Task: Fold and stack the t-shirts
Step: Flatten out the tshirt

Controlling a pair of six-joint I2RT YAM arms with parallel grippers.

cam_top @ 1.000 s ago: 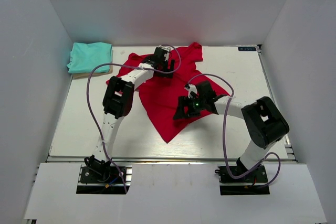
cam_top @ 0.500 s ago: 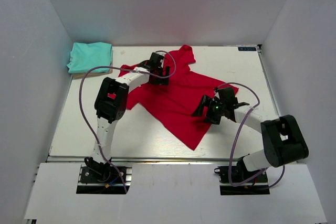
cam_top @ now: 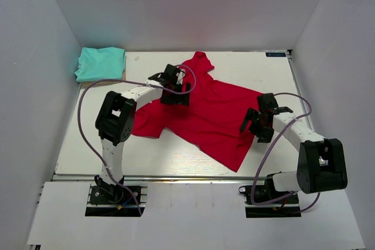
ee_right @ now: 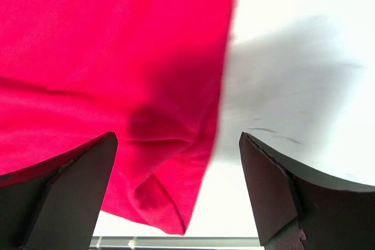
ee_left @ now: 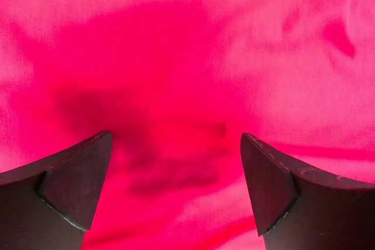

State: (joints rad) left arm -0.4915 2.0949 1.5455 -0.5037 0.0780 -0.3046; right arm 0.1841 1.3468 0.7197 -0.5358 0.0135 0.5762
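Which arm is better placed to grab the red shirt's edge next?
Likely right. The right gripper hangs open over the edge of the red t-shirt; the left gripper has only cloth beneath it.

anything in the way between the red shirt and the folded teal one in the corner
Nothing visible lies on the table between the red t-shirt and the teal t-shirt; only the left arm and its cable reach over that stretch.

White table point(cam_top: 164, 156), pale walls point(cam_top: 187, 10), perhaps a small label point(cam_top: 274, 54)
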